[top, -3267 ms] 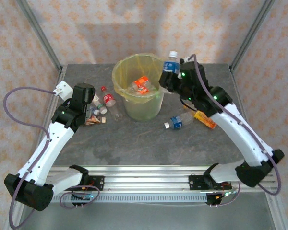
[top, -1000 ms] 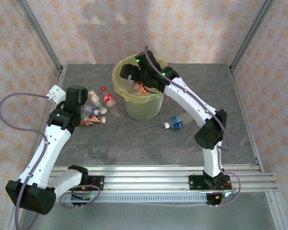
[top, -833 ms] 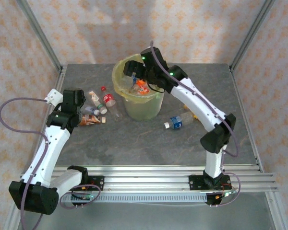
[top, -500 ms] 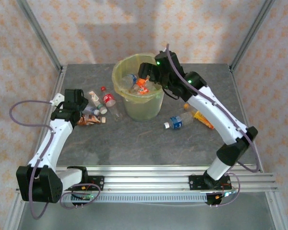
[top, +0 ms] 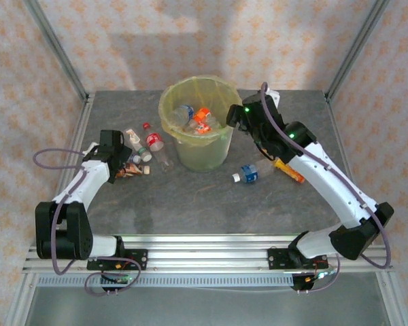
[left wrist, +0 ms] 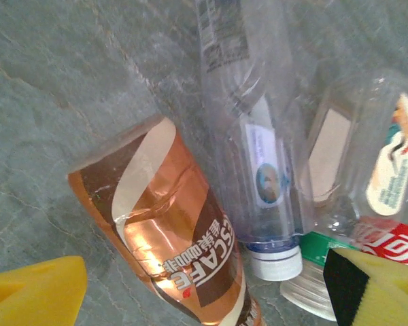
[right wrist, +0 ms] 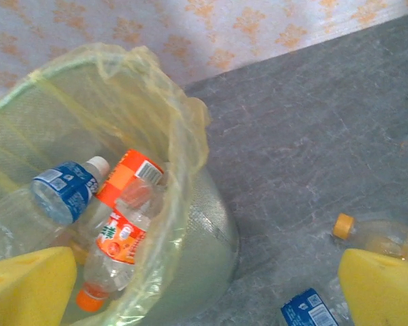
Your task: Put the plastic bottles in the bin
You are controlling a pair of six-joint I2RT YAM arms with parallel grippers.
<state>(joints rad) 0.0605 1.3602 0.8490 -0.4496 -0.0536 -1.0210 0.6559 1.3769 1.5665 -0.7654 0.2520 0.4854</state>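
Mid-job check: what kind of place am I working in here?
Probably a staged lab test cell, not a home: aluminium frame posts edge patterned backdrop panels, and the left arm and right arm are bolted to a metal rail along a grey tabletop.

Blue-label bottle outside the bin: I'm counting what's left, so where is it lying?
In the top view the blue-label bottle lies on the table by the bin's right front, an orange bottle just to its right.
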